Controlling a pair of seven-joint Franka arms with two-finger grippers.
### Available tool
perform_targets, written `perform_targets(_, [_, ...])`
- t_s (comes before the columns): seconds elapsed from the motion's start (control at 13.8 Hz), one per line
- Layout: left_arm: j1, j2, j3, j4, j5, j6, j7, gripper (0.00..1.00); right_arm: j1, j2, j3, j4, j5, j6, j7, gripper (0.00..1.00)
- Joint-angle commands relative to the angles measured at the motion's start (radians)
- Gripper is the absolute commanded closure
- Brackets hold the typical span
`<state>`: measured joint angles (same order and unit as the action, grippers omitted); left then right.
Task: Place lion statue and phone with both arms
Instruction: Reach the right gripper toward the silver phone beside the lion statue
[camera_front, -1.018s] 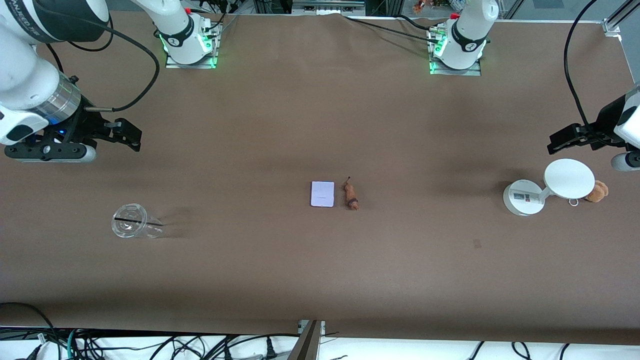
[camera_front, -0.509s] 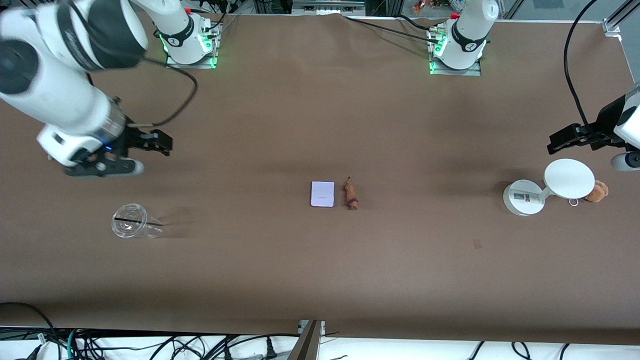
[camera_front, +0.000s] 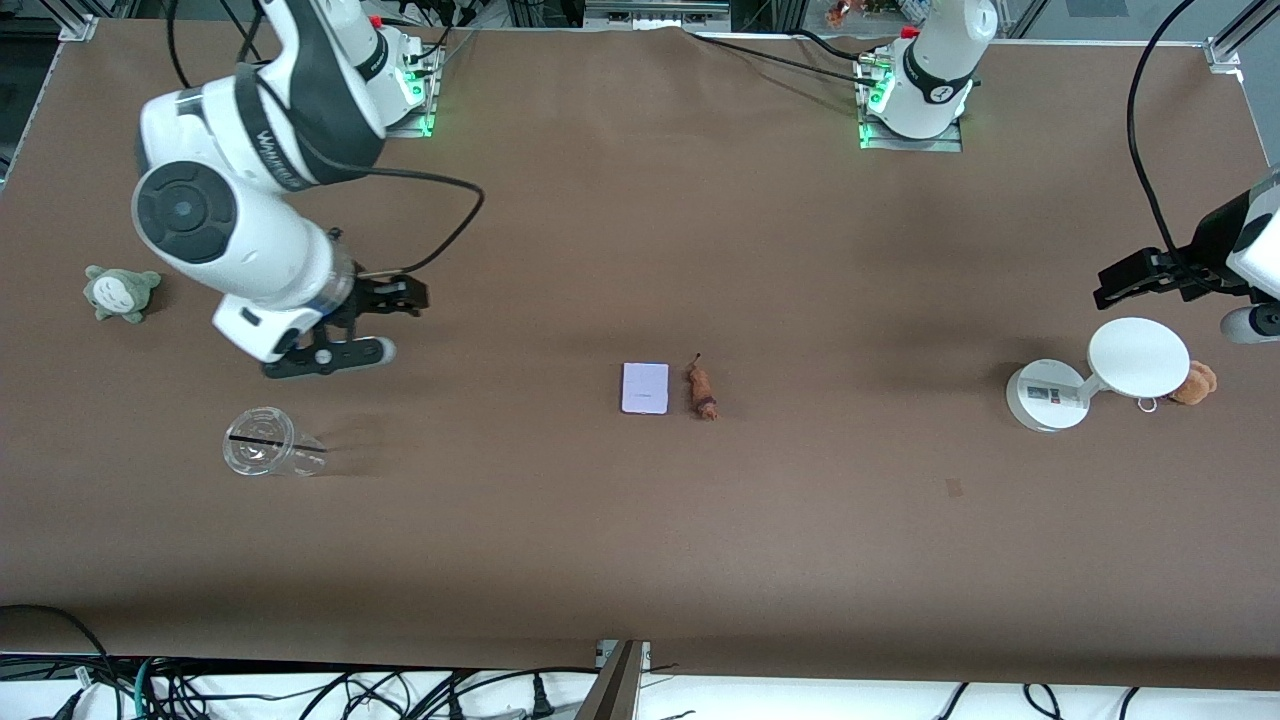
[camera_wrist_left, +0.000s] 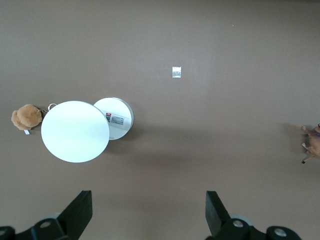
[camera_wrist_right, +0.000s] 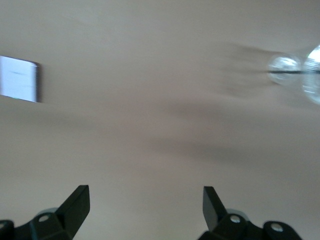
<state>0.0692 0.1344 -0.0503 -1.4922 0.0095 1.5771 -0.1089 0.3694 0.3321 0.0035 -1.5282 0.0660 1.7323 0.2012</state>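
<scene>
The phone (camera_front: 645, 388), a flat pale lavender rectangle, lies at the table's middle. The lion statue (camera_front: 703, 390), small and orange-brown with a darker end, lies right beside it toward the left arm's end. My right gripper (camera_front: 403, 298) is open and empty above bare table, between the phone and the right arm's end. The right wrist view shows the phone (camera_wrist_right: 19, 78) at its edge, apart from the open right gripper (camera_wrist_right: 145, 197). My left gripper (camera_front: 1122, 280) is open and empty, waiting above the white disc stand (camera_front: 1138, 357). The left wrist view shows the open left gripper (camera_wrist_left: 148, 200) and the lion (camera_wrist_left: 312, 142) at its edge.
A clear plastic cup (camera_front: 268, 453) stands upright near the right arm's end. A grey-green plush (camera_front: 120, 291) sits farther back there. The disc stand's round base (camera_front: 1045, 395) and a tan plush with a metal ring (camera_front: 1195, 382) stand at the left arm's end.
My right arm has swung from the table's end toward the middle, and the grey-green plush has come into view. The left arm, phone and lion have not moved.
</scene>
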Motion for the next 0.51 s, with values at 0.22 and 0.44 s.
perform_targets(0.22, [0.001, 0.014, 0.001, 0.03, -0.023, -0.017, 0.015, 0.0, 0.147, 0.192, -0.002, 0.019, 0.026, 0.26, 0.281, 0.0])
perform_targets(0.44, [0.003, 0.014, 0.001, 0.03, -0.023, -0.017, 0.017, 0.0, 0.224, 0.301, -0.002, 0.054, 0.025, 0.401, 0.446, 0.0])
